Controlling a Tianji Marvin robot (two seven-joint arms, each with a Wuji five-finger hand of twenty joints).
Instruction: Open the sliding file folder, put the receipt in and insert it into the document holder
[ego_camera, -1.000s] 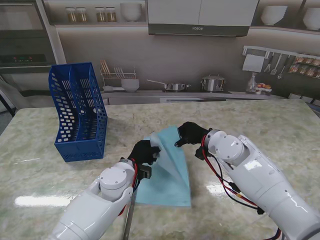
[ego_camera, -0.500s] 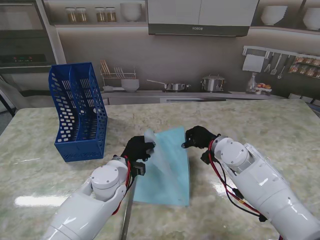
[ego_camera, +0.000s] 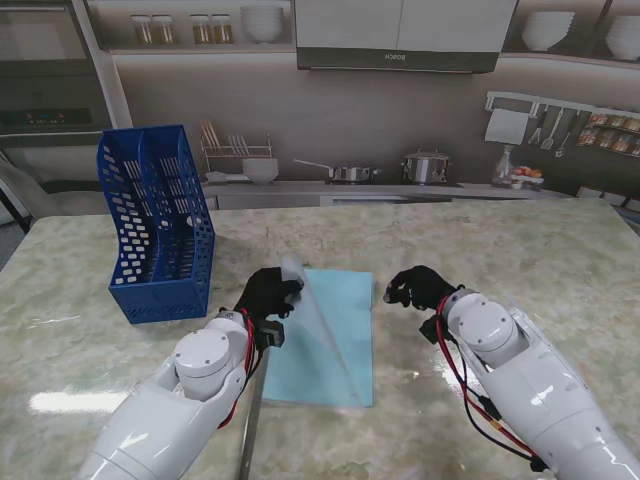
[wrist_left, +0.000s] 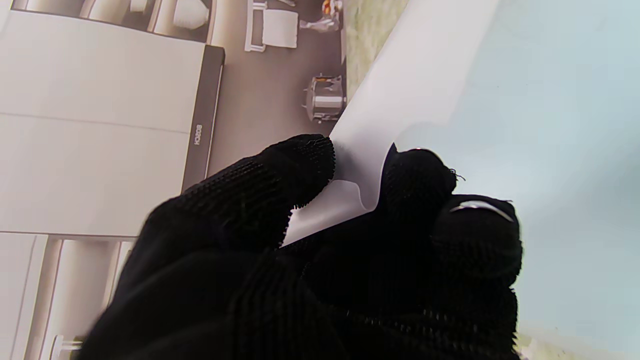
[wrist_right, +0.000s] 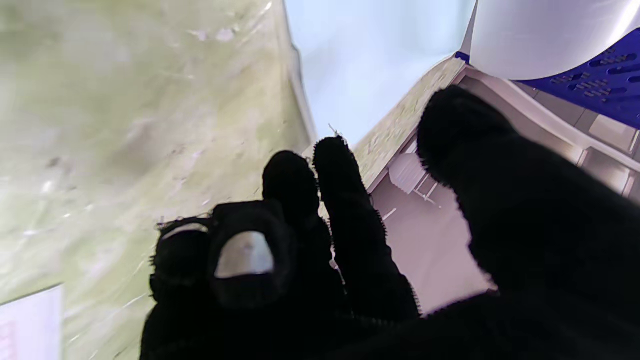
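Note:
The light blue sliding folder (ego_camera: 335, 355) lies flat on the marble table in front of me. My left hand (ego_camera: 268, 296) is shut on its translucent cover sheet (ego_camera: 312, 318) at the far left corner and holds it raised and curled. In the left wrist view the sheet (wrist_left: 400, 90) is pinched between thumb and fingers (wrist_left: 420, 175). My right hand (ego_camera: 416, 288) hovers just right of the folder's far right corner, open and holding nothing. A white receipt corner (wrist_right: 30, 320) shows only in the right wrist view. The blue mesh document holder (ego_camera: 160, 225) stands at the far left.
A kitchen counter with a dish rack, pots and utensils runs behind the table's far edge. Bare marble (ego_camera: 520, 250) lies to the right of my right hand and between the folder and the holder.
My right hand has let go of the folder's far edge and drawn off to the right. The folder has settled flat, while my left hand keeps the cover sheet lifted, shifted slightly left.

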